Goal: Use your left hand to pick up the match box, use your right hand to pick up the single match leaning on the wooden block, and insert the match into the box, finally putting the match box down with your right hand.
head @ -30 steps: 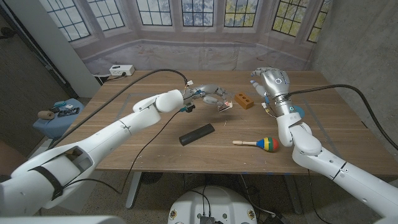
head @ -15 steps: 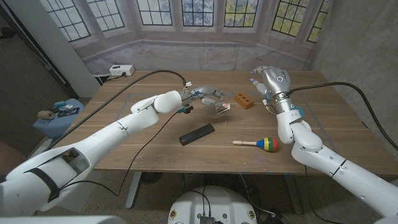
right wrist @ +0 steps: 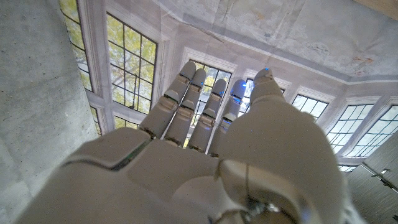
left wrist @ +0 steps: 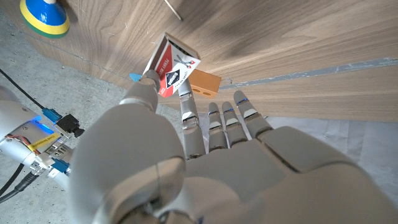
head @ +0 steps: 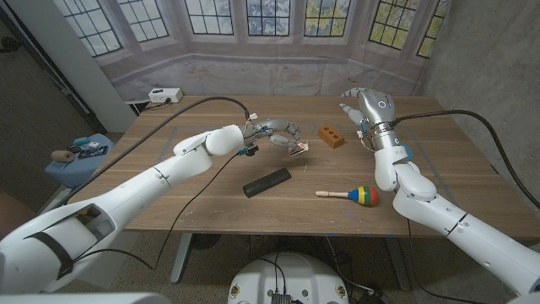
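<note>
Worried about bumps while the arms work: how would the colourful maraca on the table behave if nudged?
The maraca would probably roll, since its head is round. The thin wooden handle would likely make it swing in an arc. It looks light, so a small bump might shift it.

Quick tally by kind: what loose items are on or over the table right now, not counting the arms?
Match box, held by the left robot hand: 1
Wooden block: 1
Black bar: 1
Maraca: 1
White box with buttons: 1
Loose match: at least 1
Total: at least 6

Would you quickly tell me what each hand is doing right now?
Left hand: holding the match box off the table.
Right hand: open, holding nothing.
</note>
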You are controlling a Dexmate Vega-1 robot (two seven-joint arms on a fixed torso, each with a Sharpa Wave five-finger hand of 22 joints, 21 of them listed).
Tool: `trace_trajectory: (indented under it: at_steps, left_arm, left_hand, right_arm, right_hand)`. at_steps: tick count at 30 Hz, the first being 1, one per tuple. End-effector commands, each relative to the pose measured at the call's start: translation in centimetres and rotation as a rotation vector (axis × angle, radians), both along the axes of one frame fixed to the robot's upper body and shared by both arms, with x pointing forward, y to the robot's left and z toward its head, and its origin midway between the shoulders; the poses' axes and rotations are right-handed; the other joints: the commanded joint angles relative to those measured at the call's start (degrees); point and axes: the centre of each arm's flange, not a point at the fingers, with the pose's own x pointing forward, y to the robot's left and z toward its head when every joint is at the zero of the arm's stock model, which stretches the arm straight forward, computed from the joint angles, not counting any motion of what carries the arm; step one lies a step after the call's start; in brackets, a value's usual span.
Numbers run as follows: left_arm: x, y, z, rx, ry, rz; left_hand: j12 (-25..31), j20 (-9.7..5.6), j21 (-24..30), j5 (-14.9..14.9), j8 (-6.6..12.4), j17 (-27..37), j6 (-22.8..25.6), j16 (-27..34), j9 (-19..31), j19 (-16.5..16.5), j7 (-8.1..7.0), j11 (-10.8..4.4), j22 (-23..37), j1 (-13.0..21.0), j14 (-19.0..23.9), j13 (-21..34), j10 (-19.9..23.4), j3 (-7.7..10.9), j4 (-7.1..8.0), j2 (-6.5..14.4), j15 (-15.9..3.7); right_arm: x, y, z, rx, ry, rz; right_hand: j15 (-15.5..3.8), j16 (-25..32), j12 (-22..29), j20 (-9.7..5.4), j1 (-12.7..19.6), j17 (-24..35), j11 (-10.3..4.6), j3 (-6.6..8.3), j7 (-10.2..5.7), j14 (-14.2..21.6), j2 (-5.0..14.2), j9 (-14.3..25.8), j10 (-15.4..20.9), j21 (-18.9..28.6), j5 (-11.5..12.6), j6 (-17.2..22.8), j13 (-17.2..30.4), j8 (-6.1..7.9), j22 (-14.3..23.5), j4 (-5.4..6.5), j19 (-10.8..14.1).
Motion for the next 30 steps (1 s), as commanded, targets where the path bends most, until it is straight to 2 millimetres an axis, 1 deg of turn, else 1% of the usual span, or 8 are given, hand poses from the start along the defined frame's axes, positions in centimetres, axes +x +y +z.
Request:
trace_trajectory:
  at_steps: [1,14,16,30]
  left_arm:
    - [-0.2,0.9,-0.2,0.005,-0.010,0.032]
    - [0.1,2.4,0.7,0.016,-0.043,0.079]
    - [0.2,2.7,0.8,0.025,-0.049,0.089]
    - [0.4,3.2,1.2,0.068,-0.080,0.112]
  left_hand:
    - [-0.08,-0.08,-0.14,0.19,0.22,0.14,-0.16,0.14,0.17,-0.13,-0.19,-0.03,0.12,-0.13,-0.10,0.22,-0.29,0.40,0.14,0.09,-0.17]
    - [-0.15,-0.52,-0.20,0.18,0.25,0.14,-0.03,0.04,0.12,-0.33,-0.03,-0.01,0.11,-0.19,-0.44,0.22,-0.59,0.49,0.12,0.09,-0.36]
    - [-0.22,-0.57,-0.24,0.16,0.30,0.13,0.06,-0.07,0.13,-0.43,-0.10,-0.22,0.10,-0.21,-0.79,0.22,-0.82,0.46,0.11,0.06,-0.18]
    - [-0.40,-0.65,-0.51,0.01,0.26,-0.02,0.01,-0.37,0.07,-1.05,-0.16,-0.20,0.02,-0.20,-2.10,0.23,-1.76,0.13,0.03,-0.14,0.27]
  right_arm:
    - [0.2,-0.5,0.3,0.063,0.008,0.027]
    - [0.5,-0.5,0.4,0.073,0.013,0.037]
    - [0.6,-0.5,0.5,0.076,0.013,0.039]
    - [1.0,-0.5,0.9,0.094,0.012,0.044]
  right_hand:
    - [-8.22,0.21,0.25,-2.80,-0.46,0.00,0.08,-0.09,0.04,0.14,0.04,-0.03,-0.17,-0.07,-0.11,-0.11,0.14,-0.02,0.06,0.11,-0.06]
    - [-8.26,0.26,0.26,-2.83,-0.49,0.00,0.14,-0.07,0.15,0.09,0.15,-0.04,-0.21,-0.05,-0.17,-0.02,0.13,0.02,0.07,0.00,-0.08]
    - [-8.26,0.28,0.28,-2.81,-0.49,0.00,0.13,-0.07,0.15,0.12,0.16,-0.04,-0.19,-0.04,-0.18,0.03,0.13,0.04,0.07,-0.02,-0.05]
    - [-8.16,0.36,0.36,-2.82,-0.60,-0.01,0.16,-0.10,0.14,0.12,0.23,-0.05,-0.05,-0.02,-0.24,0.04,0.12,0.05,0.08,-0.11,-0.06]
